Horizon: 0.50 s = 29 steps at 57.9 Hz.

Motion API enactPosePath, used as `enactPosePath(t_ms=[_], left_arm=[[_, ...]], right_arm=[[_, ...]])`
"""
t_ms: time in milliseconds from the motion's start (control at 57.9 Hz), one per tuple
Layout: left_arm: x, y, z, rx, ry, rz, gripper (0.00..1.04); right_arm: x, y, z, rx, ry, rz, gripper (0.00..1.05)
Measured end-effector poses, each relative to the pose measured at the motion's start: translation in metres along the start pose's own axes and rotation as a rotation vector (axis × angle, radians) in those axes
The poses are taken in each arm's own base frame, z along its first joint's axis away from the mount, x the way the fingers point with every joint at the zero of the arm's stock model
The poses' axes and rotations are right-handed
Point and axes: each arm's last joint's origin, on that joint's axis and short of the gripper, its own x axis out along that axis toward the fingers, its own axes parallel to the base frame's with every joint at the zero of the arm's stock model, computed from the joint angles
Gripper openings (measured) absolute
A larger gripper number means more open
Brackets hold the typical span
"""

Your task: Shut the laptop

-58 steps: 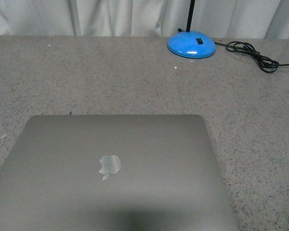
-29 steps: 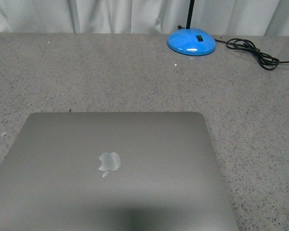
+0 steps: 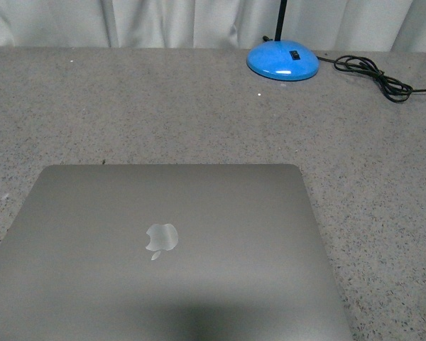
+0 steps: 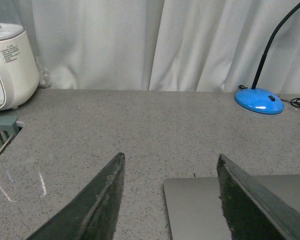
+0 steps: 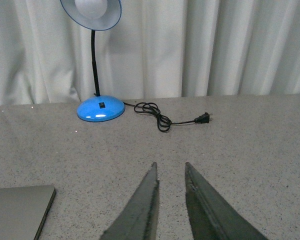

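Both hands clear of shut laptop (image 3: 163,256), left hand (image 4: 170,172) spread, right hand (image 5: 170,172) narrowed.

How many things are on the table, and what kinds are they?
Laptop: 1, lid shut
Blue desk lamp: 1, with its black cord and plug lying loose on the grey table
White appliance: 1, at the table's far left, seen only in the left wrist view
Grey-green slatted rack: 1, at the far left
Total: 4
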Motion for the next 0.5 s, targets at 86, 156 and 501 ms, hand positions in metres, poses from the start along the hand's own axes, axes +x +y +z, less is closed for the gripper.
enactPosePath(t_ms=[86, 156, 501], left_arm=[[0.0, 0.0, 0.0, 0.0, 0.0, 0.0, 0.69], [0.0, 0.0, 0.0, 0.0, 0.0, 0.0, 0.82], [0.0, 0.0, 0.0, 0.001, 0.0, 0.0, 0.98]], right_arm=[[0.0, 0.0, 0.0, 0.0, 0.0, 0.0, 0.6], [0.0, 0.0, 0.0, 0.0, 0.0, 0.0, 0.72], [0.0, 0.0, 0.0, 0.0, 0.0, 0.0, 0.96]])
